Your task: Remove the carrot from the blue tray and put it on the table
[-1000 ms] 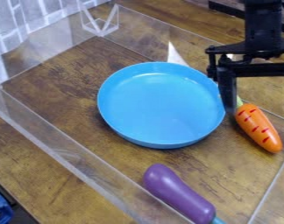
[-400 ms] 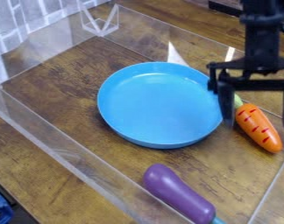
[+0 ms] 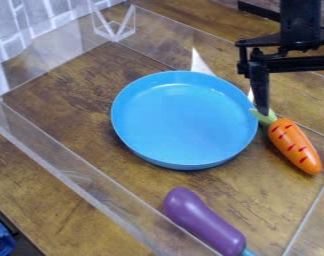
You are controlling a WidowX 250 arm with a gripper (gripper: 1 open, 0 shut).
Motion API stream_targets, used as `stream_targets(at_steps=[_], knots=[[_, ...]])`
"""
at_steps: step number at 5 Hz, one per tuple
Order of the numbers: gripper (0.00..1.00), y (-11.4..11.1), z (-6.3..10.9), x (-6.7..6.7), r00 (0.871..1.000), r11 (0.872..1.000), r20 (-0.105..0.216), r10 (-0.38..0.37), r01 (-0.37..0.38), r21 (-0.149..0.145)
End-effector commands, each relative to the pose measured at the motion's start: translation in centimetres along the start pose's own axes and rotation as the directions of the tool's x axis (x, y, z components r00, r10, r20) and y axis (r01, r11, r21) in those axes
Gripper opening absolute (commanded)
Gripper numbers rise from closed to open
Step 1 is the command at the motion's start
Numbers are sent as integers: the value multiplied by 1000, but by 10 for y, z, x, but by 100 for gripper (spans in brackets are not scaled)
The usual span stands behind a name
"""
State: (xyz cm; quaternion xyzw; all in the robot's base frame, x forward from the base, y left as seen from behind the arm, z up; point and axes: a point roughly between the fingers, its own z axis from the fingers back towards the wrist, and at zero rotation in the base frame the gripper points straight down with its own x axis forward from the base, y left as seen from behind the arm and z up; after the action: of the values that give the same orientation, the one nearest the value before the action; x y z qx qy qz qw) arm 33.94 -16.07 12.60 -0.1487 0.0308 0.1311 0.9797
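Note:
The orange carrot [image 3: 294, 145] with red stripes lies on the brown wood table [image 3: 71, 95], just right of the blue tray [image 3: 184, 118], its green stem almost touching the rim. The tray holds nothing. My black gripper [image 3: 294, 92] hangs above the carrot at the upper right, open, with nothing between its fingers [image 3: 257, 88]. The right finger is cut off by the frame edge.
A purple eggplant toy [image 3: 204, 221] lies near the front, below the tray. Clear plastic walls [image 3: 71, 175] enclose the work area on the left and front. A clear stand [image 3: 115, 22] sits at the back left.
The gripper dipped slightly toward the carrot, then rose to stand higher than a second ago, staying open. The carrot and tray have not moved.

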Motion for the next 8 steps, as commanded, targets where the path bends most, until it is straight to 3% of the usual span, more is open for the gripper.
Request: stream_targets(at_steps=[1,3,5,6,7,8], knots=[[100,-11,13,-1,997,999,74,-1,4,-36],[100,-13,-12,1,998,1000,70,9,-8,-20],[100,-17,-19,4,998,1000,69,6,-5,-14],[100,-22,-7,10,997,999,80,14,-11,-34],[100,-13,18,11,996,998,91,21,-16,-55],[100,-15,11,12,996,999,85,27,-23,-49]])
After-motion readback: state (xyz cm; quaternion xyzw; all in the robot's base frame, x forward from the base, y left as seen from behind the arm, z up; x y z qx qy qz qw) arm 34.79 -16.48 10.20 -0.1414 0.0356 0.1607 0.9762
